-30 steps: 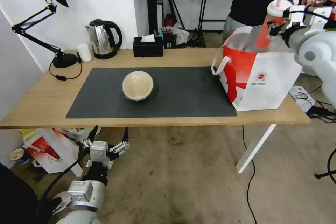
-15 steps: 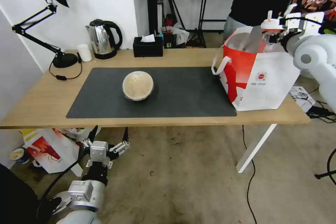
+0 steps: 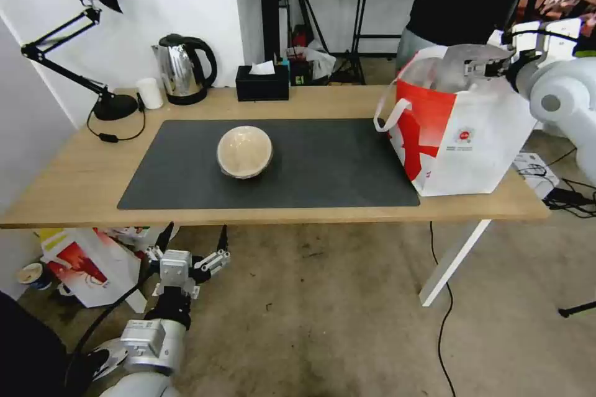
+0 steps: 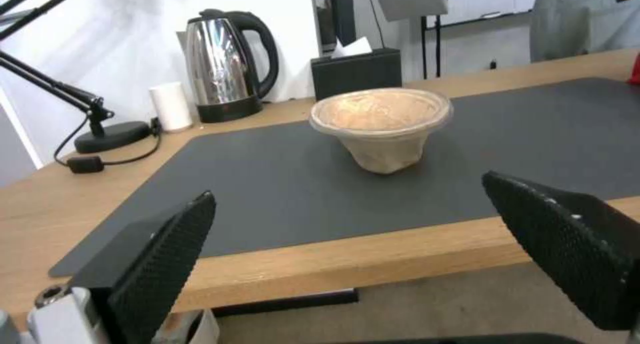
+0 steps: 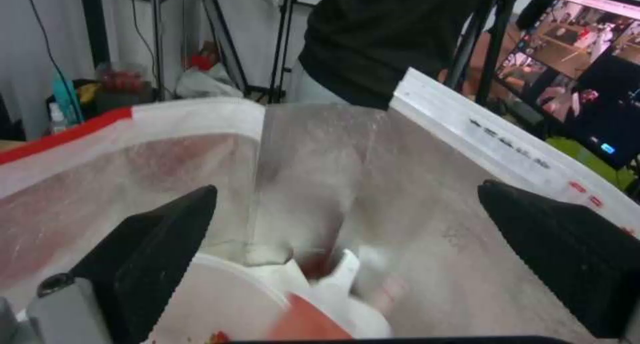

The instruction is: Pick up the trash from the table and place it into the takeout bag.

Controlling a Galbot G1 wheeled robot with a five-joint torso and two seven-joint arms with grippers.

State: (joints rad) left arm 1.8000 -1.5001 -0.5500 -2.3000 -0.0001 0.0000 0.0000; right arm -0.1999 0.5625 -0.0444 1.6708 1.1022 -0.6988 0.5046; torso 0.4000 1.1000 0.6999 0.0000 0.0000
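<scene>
The right gripper (image 5: 347, 209), fingers spread wide and empty, hangs over the large white-and-red foil-lined takeout bag (image 3: 462, 136); its round logo is unreadable. The round tan lidded bowl (image 3: 244, 151) sits on the dark grey mat (image 3: 323, 167). The left gripper (image 3: 191, 247) is parked in front of the table edge, fingers apart.

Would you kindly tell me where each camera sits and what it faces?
Head view: high up, looking down at the table, tan lidded bowl and takeout bag; shows left tool low, right tool at the bag's mouth.
Left wrist view: in front of the table edge, facing the bowl; open fingers.
Right wrist view: looks into the bag's foil lining; open fingers.
Head and left wrist views share the bowl.
</scene>
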